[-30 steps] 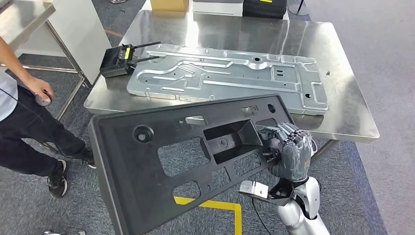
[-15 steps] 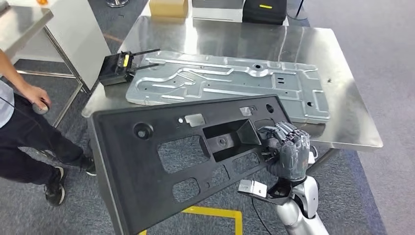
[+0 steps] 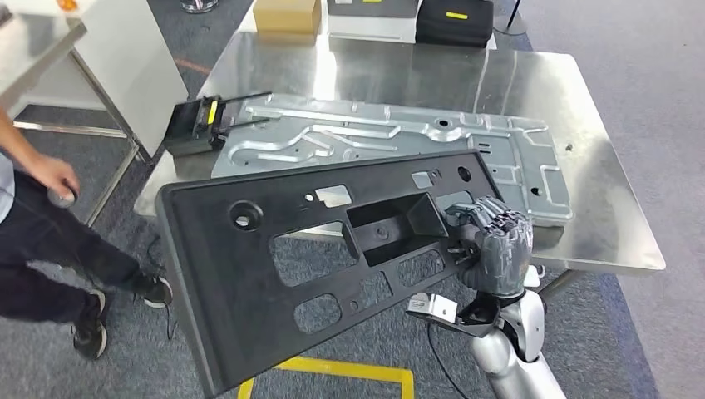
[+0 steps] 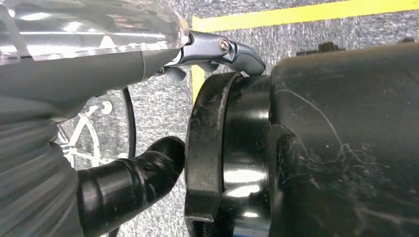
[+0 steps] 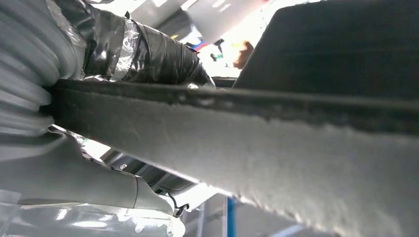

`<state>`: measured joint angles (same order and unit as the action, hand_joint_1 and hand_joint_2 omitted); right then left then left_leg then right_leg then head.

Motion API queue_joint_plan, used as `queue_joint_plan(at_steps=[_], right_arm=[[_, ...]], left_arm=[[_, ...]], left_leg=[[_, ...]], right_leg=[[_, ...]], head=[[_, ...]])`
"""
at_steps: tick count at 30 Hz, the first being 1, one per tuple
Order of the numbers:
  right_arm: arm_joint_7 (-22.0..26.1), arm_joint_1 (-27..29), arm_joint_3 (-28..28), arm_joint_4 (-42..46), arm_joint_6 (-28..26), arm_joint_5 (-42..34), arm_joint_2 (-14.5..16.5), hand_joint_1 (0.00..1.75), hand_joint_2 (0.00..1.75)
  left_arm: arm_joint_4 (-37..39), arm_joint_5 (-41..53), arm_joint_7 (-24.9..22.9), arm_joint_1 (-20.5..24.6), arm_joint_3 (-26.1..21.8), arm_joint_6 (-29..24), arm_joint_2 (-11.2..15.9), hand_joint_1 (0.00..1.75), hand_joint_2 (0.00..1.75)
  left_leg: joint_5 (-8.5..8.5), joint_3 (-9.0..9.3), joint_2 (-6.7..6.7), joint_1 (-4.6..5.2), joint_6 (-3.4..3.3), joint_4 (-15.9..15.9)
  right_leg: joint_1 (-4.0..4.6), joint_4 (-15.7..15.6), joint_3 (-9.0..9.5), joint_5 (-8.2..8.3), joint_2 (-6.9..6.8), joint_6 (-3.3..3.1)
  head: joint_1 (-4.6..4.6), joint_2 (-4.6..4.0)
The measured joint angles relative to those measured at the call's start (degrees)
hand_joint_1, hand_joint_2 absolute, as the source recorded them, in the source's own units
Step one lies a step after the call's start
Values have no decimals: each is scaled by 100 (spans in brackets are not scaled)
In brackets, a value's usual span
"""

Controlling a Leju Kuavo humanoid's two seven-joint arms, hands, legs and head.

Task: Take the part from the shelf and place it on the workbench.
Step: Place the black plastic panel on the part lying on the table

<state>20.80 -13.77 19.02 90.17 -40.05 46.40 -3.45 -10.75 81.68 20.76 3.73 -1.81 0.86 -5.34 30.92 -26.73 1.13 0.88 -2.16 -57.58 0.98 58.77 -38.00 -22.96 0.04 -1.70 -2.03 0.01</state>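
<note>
Black plastic panel [image 3: 274,274] (the part) is held in the air, tilted, in front of the steel worktop [image 3: 599,224]. Its far long edge overlaps the worktop's near edge in the head view; whether they touch, cannot tell. Its near left corner hangs over carpet and a yellow floor line [image 3: 332,370].

Right hand [image 3: 495,245]: fingers [image 3: 486,218] curled over the panel's right end, beside the deep rectangular recess, gripping it. Right wrist view: the panel's edge [image 5: 247,118] runs straight across, close to the camera.

Left hand [image 4: 74,163]: left wrist view shows a dark finger [image 4: 133,175] against a round black object that is not part of the panel. Whether the fingers close on it, cannot tell.

Worktop contents: 1 stamped metal plate [image 3: 391,150] lies flat across the middle, its near edge close behind the panel. A black device with antennas [image 3: 195,125] sits at the plate's left end, at the worktop's left edge. A cardboard box [image 3: 287,15] and a black case [image 3: 453,21] stand at the far edge. Bare steel shows right of the plate and behind it.

A person [image 3: 41,241] stands left of the worktop, one hand [image 3: 54,179] low.
</note>
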Motion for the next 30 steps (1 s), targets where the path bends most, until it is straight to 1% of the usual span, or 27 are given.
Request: queue_joint_plan(at_steps=[1, 2, 3, 4, 5, 6, 7, 8, 9, 10, 11, 12, 13, 15, 16, 17, 18, 19, 21, 22, 23, 24, 26, 27, 28, 29, 30], right_arm=[[-16, -32, -24, -20, -1, 3, -5, 175, 175], [-27, -73, -49, -43, -1, 7, -9, 175, 175], [-35, -117, -69, -64, -1, 10, -10, 175, 175], [-40, -154, -89, -86, -1, 16, -10, 175, 175], [-39, -181, -110, -109, -1, 21, -10, 175, 175], [-30, -194, -134, -135, -1, 28, -9, 175, 175], [-7, -196, -163, -162, 0, 37, -7, 175, 175], [26, -197, -198, -189, 0, 44, -1, 175, 175], [64, -197, -234, -210, 1, 51, 10, 175, 175], [99, -199, -271, -223, 1, 57, 26, 175, 175], [121, -206, -308, -232, 1, 58, 41, 175, 175], [133, -216, -336, -237, 1, 60, 55, 175, 175], [139, -226, -362, -240, 1, 61, 65, 175, 175], [140, -244, -404, -250, 1, 65, 75, 175, 175], [140, -251, -425, -254, 0, 68, 76, 175, 175], [140, -266, -444, -257, -1, 70, 76, 175, 175], [140, -287, -462, -260, -1, 72, 76, 175, 175], [138, -304, -476, -266, -1, 73, 76, 175, 175], [127, -324, -497, -291, -1, 73, 76, 175, 175], [119, -323, -504, -310, -1, 72, 76, 175, 175], [111, -322, -509, -327, -1, 72, 76, 175, 175], [104, -322, -515, -343, -1, 72, 76, 175, 175], [97, -324, -527, -360, -1, 72, 76, 175, 175], [95, -327, -531, -368, -1, 72, 76, 175, 175], [91, -330, -533, -373, -1, 72, 76, 175, 175], [86, -332, -534, -379, -1, 72, 76, 175, 175], [78, -334, -534, -385, -1, 72, 77, 175, 175]], left_arm=[[0, 0, -1, 1, 7, 6, 5, 0, 175], [0, 0, 5, 2, 15, 11, 10, 0, 175], [0, 0, 15, 3, 22, 16, 15, 0, 175], [0, 0, 24, 2, 30, 16, 17, 0, 175], [-1, 0, 33, 10, 37, 14, 19, 0, 175], [-2, 0, 37, 22, 44, 10, 20, 0, 175], [-3, 0, 37, 35, 54, 6, 20, 0, 175], [-4, 0, 33, 46, 66, 5, 21, 0, 175], [-4, 0, 24, 46, 80, 6, 22, 0, 175], [-4, 0, 12, 38, 97, 9, 23, 0, 175], [-2, 0, 1, 31, 112, 12, 23, 0, 175], [1, 0, -5, 26, 125, 15, 23, 0, 175], [2, 0, -6, 25, 133, 17, 23, 0, 175], [1, 0, -2, 29, 143, 19, 22, 0, 175], [0, 0, -2, 32, 146, 20, 21, 0, 175], [0, 0, -2, 34, 150, 22, 20, 0, 175], [0, 0, -2, 35, 151, 26, 19, 0, 175], [0, 0, -2, 35, 152, 30, 18, 0, 175], [0, 0, -3, 35, 153, 32, 18, 0, 175], [0, 0, -6, 35, 153, 22, 18, 0, 175], [0, 0, -10, 34, 153, 3, 18, 0, 175], [0, 0, -14, 34, 153, -19, 17, 0, 175], [1, 0, -22, 31, 154, -50, 10, 0, 175], [2, 0, -26, 31, 154, -56, 5, 0, 175], [2, 0, -28, 31, 155, -61, 1, 0, 175], [3, 0, -32, 31, 156, -69, -3, 0, 175], [3, 0, -34, 31, 157, -78, -1, 0, 175]], left_leg=[[-9, 15, -5, 12, 28, -61], [-3, -46, -8, 18, 63, -210], [42, -179, -9, 22, 94, -463], [135, -379, -13, 16, 124, -796], [281, -604, -14, 14, 153, -1135], [437, -797, -17, 13, 176, -1396], [535, -920, -22, 13, 197, -1518], [514, -960, -28, 12, 216, -1467], [347, -917, -35, 8, 228, -1243], [57, -829, -42, -1, 239, -892], [-196, -759, -50, -10, 236, -547], [-330, -713, -57, -17, 199, -290], [-419, -693, -60, -19, 149, -136], [-414, -676, -54, -21, 14, -87], [-470, -639, -49, -27, -26, -73], [-474, -603, -44, -34, -62, -65], [-469, -560, -43, -40, -90, -61], [-456, -538, -44, -41, -109, -57], [-418, -512, -41, -40, -133, -60], [-394, -493, -33, -39, -134, -61], [-364, -462, -21, -37, -133, -61], [-328, -417, -8, -34, -129, -60], [-246, -307, 10, -27, -112, -53], [-210, -271, 18, -25, -93, -44], [-181, -251, 22, -26, -66, -29], [-168, -252, 24, -22, -42, -30], [-172, -252, 25, -15, -42, -24]], right_leg=[[-26, -36, 61, -4, -1, -11], [-56, -63, 129, -25, -3, -30], [-86, -87, 193, -45, -4, -44], [-100, -103, 247, -78, -9, -56], [-110, -106, 297, -119, -11, -63], [-116, -106, 350, -165, -13, -59], [-121, -106, 415, -215, -15, -50], [-125, -105, 487, -268, -15, -39], [-130, -104, 561, -319, -12, -25], [-134, -101, 625, -370, -9, -6], [-130, -83, 678, -417, -2, 19], [-119, -71, 697, -454, 7, 47], [-105, -60, 696, -490, 14, 82], [-85, -1, 690, -518, 24, 145], [-88, 47, 694, -539, 22, 175], [-95, 161, 664, -568, 18, 202], [-104, 350, 565, -631, 14, 230], [-116, 641, 390, -733, 8, 260], [-128, 1317, -81, -989, 4, 299], [-130, 1516, -269, -1065, 3, 303], [-128, 1529, -369, -1032, 3, 292], [-122, 1341, -364, -865, 3, 269], [-82, 609, -156, -316, 2, 173], [-51, 298, -65, -148, 0, 124], [-25, 107, -3, -40, 2, 84], [-13, 34, 25, -16, 7, 69], [-19, -4, 47, -11, 12, 91]], head=[[5, -1], [15, -1], [26, -1], [36, -1], [48, -1], [49, -1], [49, -1], [48, -1], [48, -1], [47, -1], [46, -1], [47, -1], [45, -1], [40, -1], [37, -1], [35, -1], [33, -1], [31, -1], [29, -1], [29, -1], [28, -1], [28, -1], [30, -1], [35, -1], [34, -1], [37, -1], [36, -1]])
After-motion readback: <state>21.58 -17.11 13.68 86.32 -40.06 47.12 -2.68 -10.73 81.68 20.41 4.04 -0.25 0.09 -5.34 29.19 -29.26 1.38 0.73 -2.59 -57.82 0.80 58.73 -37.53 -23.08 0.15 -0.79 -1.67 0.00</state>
